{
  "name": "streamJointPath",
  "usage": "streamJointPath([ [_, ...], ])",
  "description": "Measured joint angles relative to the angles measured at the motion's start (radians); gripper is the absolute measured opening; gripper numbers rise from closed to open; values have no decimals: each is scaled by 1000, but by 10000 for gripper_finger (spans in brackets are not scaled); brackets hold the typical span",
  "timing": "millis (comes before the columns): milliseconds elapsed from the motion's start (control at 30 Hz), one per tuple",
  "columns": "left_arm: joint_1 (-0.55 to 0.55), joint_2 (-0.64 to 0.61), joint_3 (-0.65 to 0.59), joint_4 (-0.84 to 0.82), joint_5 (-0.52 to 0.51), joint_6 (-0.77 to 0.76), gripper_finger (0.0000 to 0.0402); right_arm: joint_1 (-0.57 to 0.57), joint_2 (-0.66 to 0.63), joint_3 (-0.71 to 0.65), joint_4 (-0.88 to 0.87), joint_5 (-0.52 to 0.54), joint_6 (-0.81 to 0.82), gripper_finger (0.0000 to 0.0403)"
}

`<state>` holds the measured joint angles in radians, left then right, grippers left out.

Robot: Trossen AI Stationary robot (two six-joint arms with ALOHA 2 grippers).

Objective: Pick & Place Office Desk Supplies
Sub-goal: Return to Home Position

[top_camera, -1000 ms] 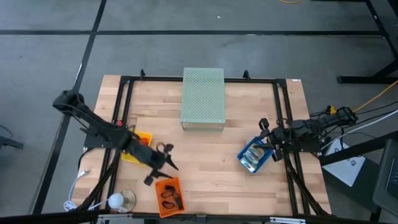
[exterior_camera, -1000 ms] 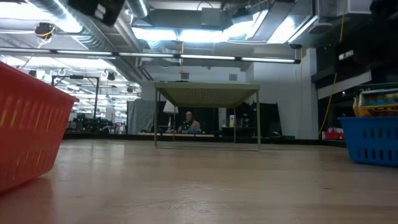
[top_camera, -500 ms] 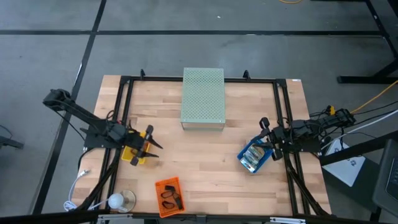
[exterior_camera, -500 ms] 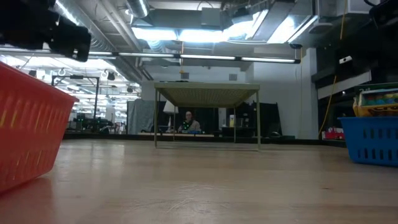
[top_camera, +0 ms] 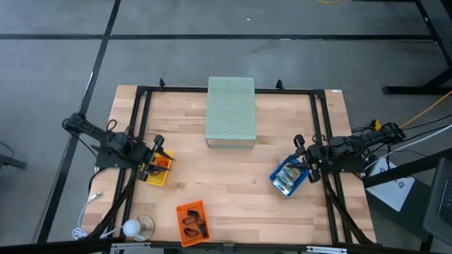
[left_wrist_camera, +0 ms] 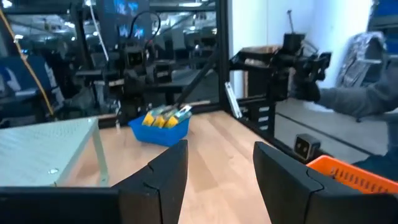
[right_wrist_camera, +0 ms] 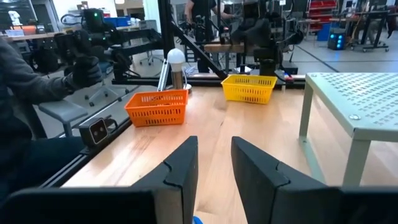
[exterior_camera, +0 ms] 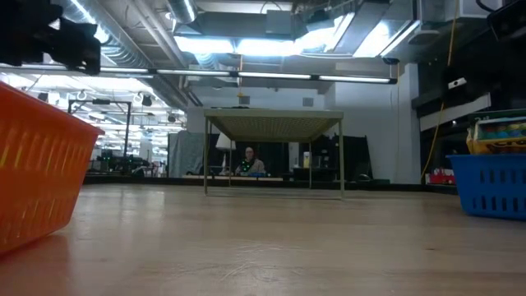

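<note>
Left gripper [top_camera: 158, 150]: hovering at the table's left edge, over the yellow tray; its fingers [left_wrist_camera: 163, 180] are standing well apart and holding nothing.
Right gripper [top_camera: 299, 151]: hanging at the table's right edge; its fingers [right_wrist_camera: 180, 171] are standing a narrow gap apart and holding nothing.
Yellow tray [top_camera: 152, 176]: sitting just under the left fingertips, and far ahead of the right fingers across the table.
Orange tray [top_camera: 185, 209]: sitting near the left fingers, off to their side toward the table's front edge.
Black loops [top_camera: 193, 224]: lying inside the orange tray, well apart from both pairs of fingers.
Blue tray [exterior_camera: 491, 187]: sitting just beside the right fingertips, and far ahead of the left fingers.
Printed packets [top_camera: 288, 176]: lying stacked in the blue tray, close to the right fingers but not touching them.
Green perforated box [top_camera: 230, 111]: standing at the table's far middle, between the two arms and apart from both pairs of fingers.
Table [top_camera: 240, 190]: carrying all three trays and the box.
Person's sleeve [right_wrist_camera: 22, 74]: showing past the table's edge, off to the side of the right fingers.
</note>
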<state>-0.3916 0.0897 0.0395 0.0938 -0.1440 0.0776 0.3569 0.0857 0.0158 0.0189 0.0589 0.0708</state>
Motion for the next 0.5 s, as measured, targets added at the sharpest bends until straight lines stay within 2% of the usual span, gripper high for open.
streamJointPath([
  [100,-1,-88,-9,-74,7,-1,180,0,8,0,0,0,0,98],
  [400,1,-65,-24,-66,33,20,180,0,15,0,-1,-8,5,98],
  [500,1,-30,-25,-69,42,23,180,0,26,1,-4,-42,-24,98],
])
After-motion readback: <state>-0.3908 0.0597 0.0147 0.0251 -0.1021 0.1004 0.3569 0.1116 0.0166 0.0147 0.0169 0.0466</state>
